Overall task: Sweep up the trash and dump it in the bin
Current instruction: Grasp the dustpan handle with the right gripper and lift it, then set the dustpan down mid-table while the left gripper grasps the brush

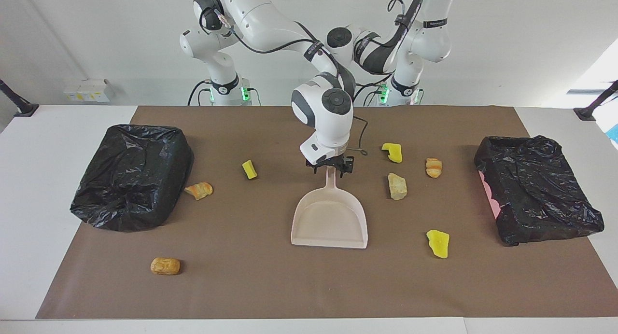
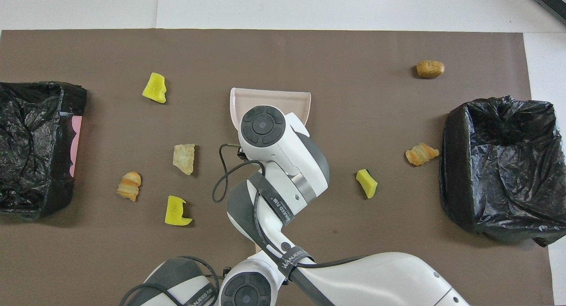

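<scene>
Brown worktop mat [image 1: 270, 290] carries scattered trash [image 1: 395, 186]; right claw [image 1: 330, 167] sits at the dustpan [image 1: 330, 220] handle, grip unclear, chunks lying well apart.

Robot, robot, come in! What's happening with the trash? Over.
Right claw down at dustpan handle. Left claw hidden near the robots. Seven trash chunks unswept on the mat; dustpan empty. Nothing blocking.

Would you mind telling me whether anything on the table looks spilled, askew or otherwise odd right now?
Seven pieces of trash lie scattered over the brown mat, none yet in the dustpan or either bag-lined bin. The bin at the left arm's end shows pink where its black liner has slipped. Otherwise nothing stands out.
</scene>
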Controlling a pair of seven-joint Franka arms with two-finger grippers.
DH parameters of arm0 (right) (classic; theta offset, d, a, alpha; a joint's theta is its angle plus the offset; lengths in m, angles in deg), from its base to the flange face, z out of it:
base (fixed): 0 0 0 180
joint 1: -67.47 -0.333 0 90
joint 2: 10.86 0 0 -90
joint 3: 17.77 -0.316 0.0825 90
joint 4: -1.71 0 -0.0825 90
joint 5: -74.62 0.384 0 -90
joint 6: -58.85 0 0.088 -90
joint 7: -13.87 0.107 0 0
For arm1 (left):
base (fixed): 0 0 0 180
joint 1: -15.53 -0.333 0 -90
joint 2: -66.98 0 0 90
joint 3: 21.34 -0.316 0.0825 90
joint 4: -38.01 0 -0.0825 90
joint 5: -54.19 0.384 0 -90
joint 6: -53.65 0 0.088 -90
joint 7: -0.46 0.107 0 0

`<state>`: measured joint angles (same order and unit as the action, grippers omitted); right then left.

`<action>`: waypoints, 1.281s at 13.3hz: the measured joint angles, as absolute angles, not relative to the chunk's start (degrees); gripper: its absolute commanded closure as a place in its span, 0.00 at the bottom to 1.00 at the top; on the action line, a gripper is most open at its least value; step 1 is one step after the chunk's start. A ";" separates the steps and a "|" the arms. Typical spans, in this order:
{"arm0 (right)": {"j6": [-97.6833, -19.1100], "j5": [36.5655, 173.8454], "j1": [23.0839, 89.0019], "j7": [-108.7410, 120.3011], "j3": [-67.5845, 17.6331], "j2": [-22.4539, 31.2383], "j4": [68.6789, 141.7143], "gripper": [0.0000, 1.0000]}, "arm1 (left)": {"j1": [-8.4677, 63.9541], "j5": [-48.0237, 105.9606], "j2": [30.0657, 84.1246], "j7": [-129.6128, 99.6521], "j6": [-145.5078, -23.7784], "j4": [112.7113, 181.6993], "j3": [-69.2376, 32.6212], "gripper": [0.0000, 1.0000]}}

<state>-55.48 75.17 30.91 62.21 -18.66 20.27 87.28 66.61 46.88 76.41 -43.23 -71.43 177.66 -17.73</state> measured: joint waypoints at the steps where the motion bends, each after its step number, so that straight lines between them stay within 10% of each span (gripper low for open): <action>1: -55.48 74.92 30.82 62.20 -18.66 20.27 87.28 1.00 | 66.61 46.88 76.41 -43.29 -71.53 177.95 -17.73 0.17; 7: -54.43 74.60 32.07 58.02 -18.01 17.81 86.71 1.00 | 66.61 46.64 76.41 -43.53 -71.80 178.40 -17.93 0.55; 11: -49.43 74.61 37.33 44.78 -17.91 12.11 86.46 1.00 | 66.61 46.01 76.41 -43.56 -71.80 178.60 -17.94 1.00; 17: -43.11 74.63 43.78 22.38 -17.91 7.45 86.48 1.00 | 65.41 45.98 76.36 -43.47 -67.16 176.16 -18.74 1.00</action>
